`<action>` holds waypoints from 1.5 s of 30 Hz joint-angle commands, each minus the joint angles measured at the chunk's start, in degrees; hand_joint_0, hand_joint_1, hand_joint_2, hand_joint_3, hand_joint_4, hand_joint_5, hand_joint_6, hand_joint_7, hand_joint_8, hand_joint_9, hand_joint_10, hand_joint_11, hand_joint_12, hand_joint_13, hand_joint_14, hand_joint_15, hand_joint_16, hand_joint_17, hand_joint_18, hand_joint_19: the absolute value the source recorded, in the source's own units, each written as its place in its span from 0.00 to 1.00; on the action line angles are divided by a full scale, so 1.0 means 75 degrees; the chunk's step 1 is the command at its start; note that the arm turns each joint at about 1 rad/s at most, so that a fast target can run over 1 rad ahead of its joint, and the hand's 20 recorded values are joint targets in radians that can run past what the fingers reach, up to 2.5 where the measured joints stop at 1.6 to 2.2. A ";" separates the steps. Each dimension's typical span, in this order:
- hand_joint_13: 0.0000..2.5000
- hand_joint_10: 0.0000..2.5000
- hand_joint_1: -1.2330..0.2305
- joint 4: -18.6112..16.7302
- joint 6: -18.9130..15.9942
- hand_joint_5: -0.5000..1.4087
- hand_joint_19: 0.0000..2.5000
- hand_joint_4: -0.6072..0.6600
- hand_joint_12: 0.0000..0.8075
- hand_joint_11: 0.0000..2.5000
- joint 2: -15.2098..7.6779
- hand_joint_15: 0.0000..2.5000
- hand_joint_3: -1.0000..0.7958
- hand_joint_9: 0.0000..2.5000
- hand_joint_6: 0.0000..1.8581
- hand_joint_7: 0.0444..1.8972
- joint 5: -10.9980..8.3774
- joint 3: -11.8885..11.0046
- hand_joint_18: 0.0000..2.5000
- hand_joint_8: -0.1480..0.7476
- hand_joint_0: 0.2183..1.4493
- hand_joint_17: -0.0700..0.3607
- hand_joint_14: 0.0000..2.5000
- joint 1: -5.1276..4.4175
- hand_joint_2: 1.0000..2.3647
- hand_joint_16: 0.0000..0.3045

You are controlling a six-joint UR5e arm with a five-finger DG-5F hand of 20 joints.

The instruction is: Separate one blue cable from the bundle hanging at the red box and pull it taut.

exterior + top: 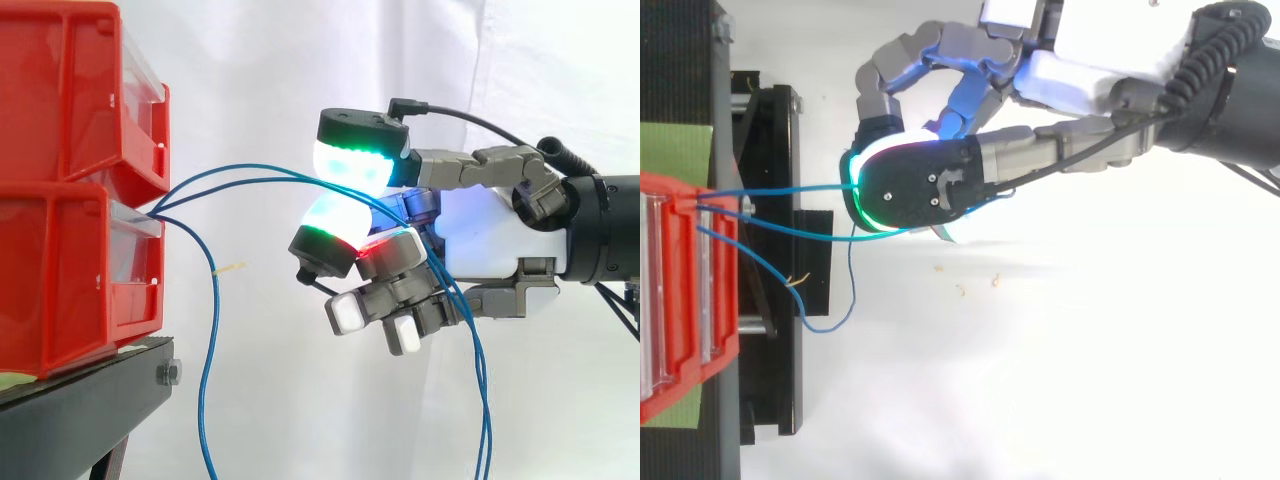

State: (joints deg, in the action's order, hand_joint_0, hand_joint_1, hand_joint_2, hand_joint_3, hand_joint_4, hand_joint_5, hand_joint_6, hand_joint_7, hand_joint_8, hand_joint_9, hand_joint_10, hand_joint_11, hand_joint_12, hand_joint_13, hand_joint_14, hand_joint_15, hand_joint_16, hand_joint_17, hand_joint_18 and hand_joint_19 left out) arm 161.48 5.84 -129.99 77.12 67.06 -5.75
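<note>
Several thin blue cables come out between the two stacked red boxes [70,280] at the left. My hand [490,235] is level with that gap, to its right, its green-glowing fingertips [350,165] closed together on one blue cable [790,189], which bows upward from the box to the pads. A second blue cable [800,232] runs alongside, just under the pads; whether it is also gripped I cannot tell. Behind the hand both strands drop down [482,400]. A third strand [209,350] hangs slack from the box, away from the hand.
The red boxes [670,300] sit on a black stand [90,400] before the white curtain. Seen from above, the slack strand loops [830,322] beside the stand, and small crumbs [965,290] lie on the white floor below the hand.
</note>
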 commanded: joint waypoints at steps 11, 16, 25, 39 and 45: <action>0.36 0.01 0.38 0.0196 -0.0192 0.16 0.25 0.66 0.50 0.48 0.0000 0.22 0.32 0.43 0.49 0.61 -0.0040 0.0000 0.40 0.62 0.36 0.44 0.01 -0.0089 0.00 0.18; 0.36 0.01 0.38 0.0196 -0.0239 0.16 0.25 0.66 0.51 0.48 0.0000 0.22 0.31 0.43 0.49 0.60 -0.0040 0.0000 0.40 0.62 0.36 0.44 0.01 -0.0089 0.00 0.18; 0.36 0.01 0.40 0.0196 -0.0227 0.16 0.25 0.67 0.51 0.47 0.0000 0.23 0.29 0.43 0.48 0.59 -0.0040 0.0000 0.40 0.62 0.32 0.45 0.01 -0.0101 0.00 0.18; 0.35 0.01 0.27 0.0325 -0.0216 0.15 0.24 0.67 0.50 0.46 0.0012 0.22 0.28 0.41 0.47 0.57 -0.0134 0.0000 0.39 0.61 0.34 0.45 0.01 -0.0136 0.00 0.18; 0.35 0.01 0.24 0.0642 -0.0216 0.15 0.22 0.67 0.50 0.46 0.0023 0.22 0.28 0.41 0.47 0.57 -0.0122 -0.0011 0.39 0.61 0.39 0.44 0.01 -0.0136 0.00 0.18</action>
State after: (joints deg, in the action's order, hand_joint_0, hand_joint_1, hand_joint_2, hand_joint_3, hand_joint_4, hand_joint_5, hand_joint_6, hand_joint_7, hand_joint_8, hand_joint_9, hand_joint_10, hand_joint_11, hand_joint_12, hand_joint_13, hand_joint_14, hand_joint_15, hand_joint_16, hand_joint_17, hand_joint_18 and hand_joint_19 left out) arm 165.21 4.23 -129.83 76.18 67.02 -6.77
